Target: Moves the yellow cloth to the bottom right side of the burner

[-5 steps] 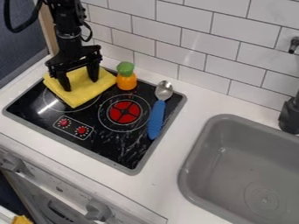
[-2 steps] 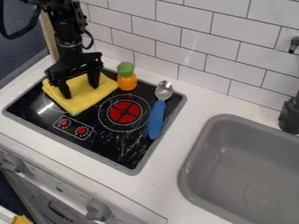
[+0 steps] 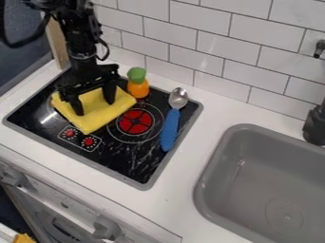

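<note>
Camera view: my gripper (image 3: 94,108) has its jaws spread, tips down on the cloth (image 3: 96,120) directly beneath. I expect it light, soft, apt to rumple; I'd pinch a thick fold midway between my tips.

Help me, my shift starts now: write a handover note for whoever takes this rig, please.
Hand: open, its two fingers apart and down at the yellow cloth.
Cloth: folded, on the left part of the black stove top, reaching the ring around the red burner.
Nearby: an orange toy with a green top close to the cloth's right corner; a blue-handled spoon right of the burner.
Done: hand at the cloth.
Left: bring the cloth to the burner's bottom right side, then back off. Likely best to keep it short of the spoon.
</note>
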You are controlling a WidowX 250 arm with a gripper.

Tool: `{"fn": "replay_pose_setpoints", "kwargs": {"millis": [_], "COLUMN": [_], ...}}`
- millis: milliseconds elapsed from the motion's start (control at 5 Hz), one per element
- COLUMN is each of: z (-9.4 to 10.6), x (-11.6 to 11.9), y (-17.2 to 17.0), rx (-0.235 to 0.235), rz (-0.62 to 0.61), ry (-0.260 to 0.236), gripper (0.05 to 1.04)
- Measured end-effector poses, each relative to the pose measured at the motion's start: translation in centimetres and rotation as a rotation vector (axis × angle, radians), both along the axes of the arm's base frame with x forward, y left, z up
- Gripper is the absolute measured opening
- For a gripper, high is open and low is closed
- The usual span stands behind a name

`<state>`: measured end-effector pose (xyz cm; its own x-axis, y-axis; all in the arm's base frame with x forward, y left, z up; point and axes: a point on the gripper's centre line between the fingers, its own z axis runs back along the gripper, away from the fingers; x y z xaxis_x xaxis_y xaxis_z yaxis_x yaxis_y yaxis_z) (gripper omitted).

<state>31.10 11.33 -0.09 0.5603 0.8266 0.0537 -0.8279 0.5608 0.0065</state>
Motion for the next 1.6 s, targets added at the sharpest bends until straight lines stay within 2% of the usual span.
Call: {"fn": "replay_pose_setpoints", "kwargs": {"millis": [600,1200,1600], "z": [0.0,0.1,0.2], "x": [-1.8,-6.1,-7.1], "y": [-5.3,-6.4,-7.9], "rx": [-0.021,-0.002,-0.006], "rz": [-0.131,-0.15,-0.213], "ry": [0.001,0.018,0.021], "gripper": [1.0,1.0,1.0]}}
